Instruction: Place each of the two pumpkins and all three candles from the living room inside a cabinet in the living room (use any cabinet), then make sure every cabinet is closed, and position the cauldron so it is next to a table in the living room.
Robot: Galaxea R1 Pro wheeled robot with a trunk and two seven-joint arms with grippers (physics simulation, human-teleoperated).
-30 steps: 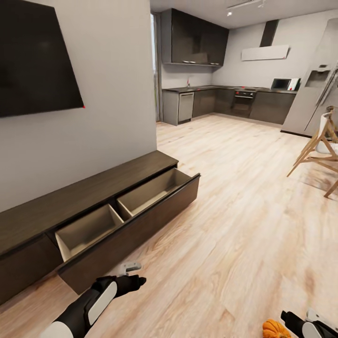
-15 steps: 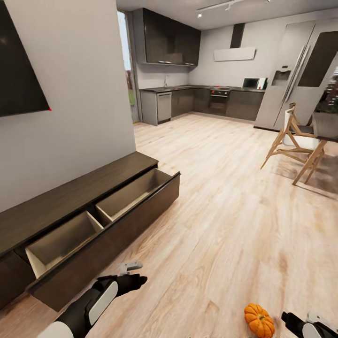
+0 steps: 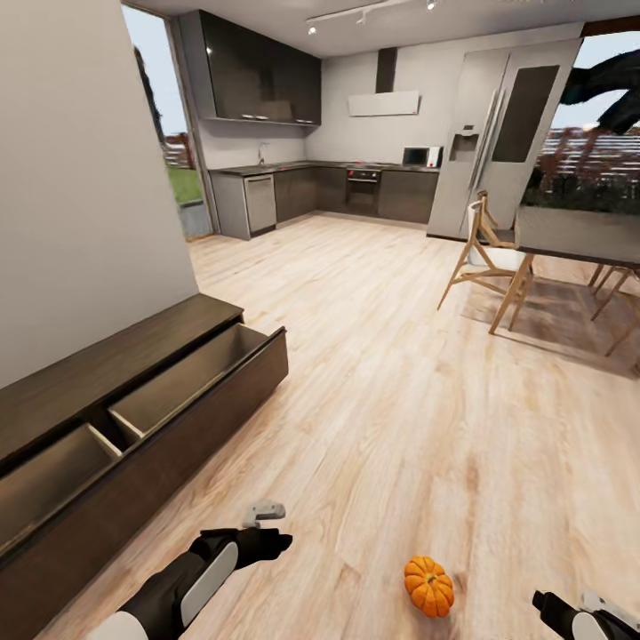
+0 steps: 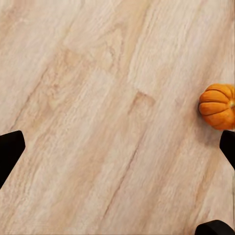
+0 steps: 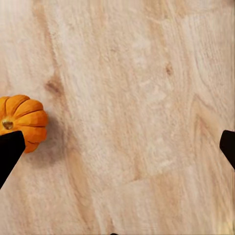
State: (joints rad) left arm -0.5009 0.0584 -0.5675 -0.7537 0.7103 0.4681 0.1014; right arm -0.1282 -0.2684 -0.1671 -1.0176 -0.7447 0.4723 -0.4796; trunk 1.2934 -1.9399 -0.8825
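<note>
The head camera looks forward and down from standing height across a light wood floor [image 3: 400, 373], with an open dark cabinet [image 3: 142, 418] at the left, a kitchen far ahead and a dining table [image 3: 578, 236] at the right. Each wrist camera faces almost straight down at the floor boards from close above, its view framed by black fingertips [image 4: 10, 152] at the edges. All three views share one orange pumpkin [image 3: 428, 586] on the floor between the arms; it sits at one edge of the left wrist view [image 4: 219, 105] and at the opposite edge of the right wrist view [image 5: 19, 121].
</note>
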